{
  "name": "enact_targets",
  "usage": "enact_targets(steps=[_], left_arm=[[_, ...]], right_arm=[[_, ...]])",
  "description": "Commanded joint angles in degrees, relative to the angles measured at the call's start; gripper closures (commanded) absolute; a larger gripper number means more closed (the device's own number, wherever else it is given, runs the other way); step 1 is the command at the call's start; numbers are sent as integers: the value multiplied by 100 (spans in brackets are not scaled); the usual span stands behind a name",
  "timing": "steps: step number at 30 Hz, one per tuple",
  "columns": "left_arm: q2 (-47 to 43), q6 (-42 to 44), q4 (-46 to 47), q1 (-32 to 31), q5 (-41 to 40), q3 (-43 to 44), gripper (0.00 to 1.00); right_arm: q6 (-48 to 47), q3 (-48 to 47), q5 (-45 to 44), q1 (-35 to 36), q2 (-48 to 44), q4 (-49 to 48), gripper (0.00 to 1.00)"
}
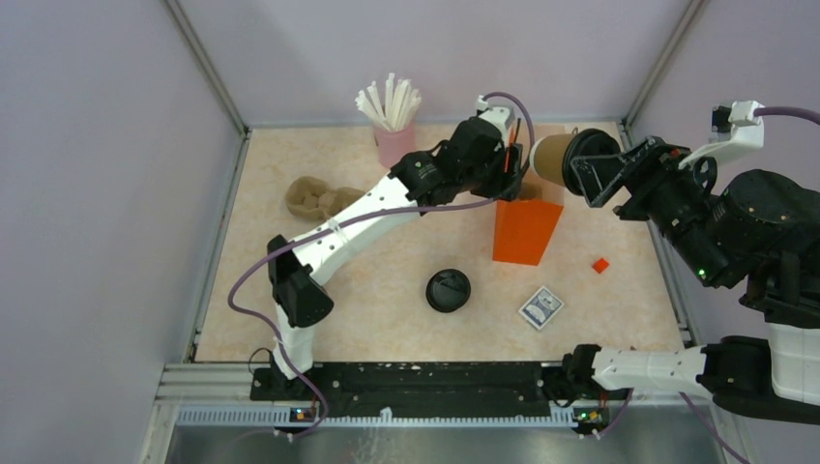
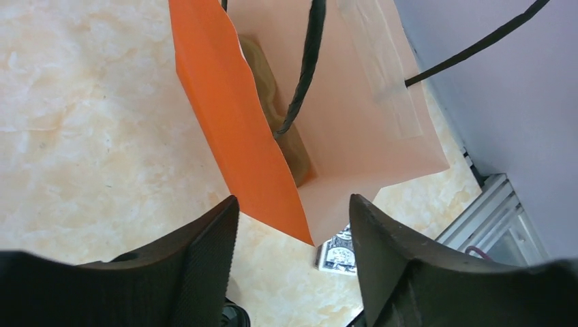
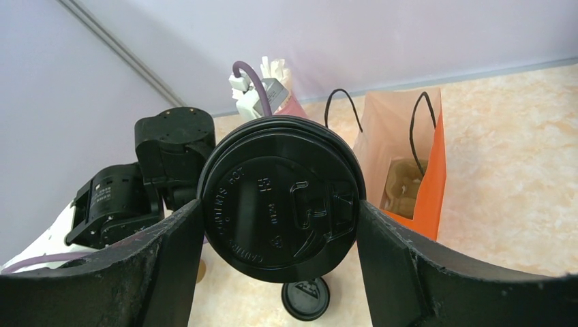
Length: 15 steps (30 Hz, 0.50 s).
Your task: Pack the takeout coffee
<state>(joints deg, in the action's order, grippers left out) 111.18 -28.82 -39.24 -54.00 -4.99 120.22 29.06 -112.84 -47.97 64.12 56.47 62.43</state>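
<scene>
I am gripping the takeout coffee in my right end effector, holding it on its side in the air near the orange bag's mouth. My left end effector is hanging open at the bag's rim. Righting the cup before lowering it is looking wise to me. My wrist views are showing a brown insert inside the bag, and the top view is showing part of it.

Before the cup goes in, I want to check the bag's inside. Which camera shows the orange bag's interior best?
Left wrist: it looks at a slant into the orange bag, showing a brown cardboard insert at the bottom. Right wrist shows the opening from farther off, beside the takeout coffee. Top external shows mostly its orange front.
</scene>
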Motion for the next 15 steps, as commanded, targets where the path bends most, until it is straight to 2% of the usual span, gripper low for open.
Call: enact_targets(steps=[1,4,6,8,11,13,15], left_arm=[[129,61,386,3,66,-62,39],[236,190,471,8,-12,-21,56],[280,366,558,24,69,-17,63],[324,433,506,43,126,52,63],[364,418,395,39,127,7,50],[366,389,350,46,72,-113,51],[287,397,554,80,216,-322,57]], right_arm=[[-88,-5,-20,71,11,-74,37],[-104,-137,-30,70,75,36,37],[-56,-229,-41,66,115,109,37],[-20,-264,-40,68,118,121,37],[-19,-343,-33,67,147,227,37],[18,-455,-68,71,190,354,37],[59,-488,-57,69,201,392,37]])
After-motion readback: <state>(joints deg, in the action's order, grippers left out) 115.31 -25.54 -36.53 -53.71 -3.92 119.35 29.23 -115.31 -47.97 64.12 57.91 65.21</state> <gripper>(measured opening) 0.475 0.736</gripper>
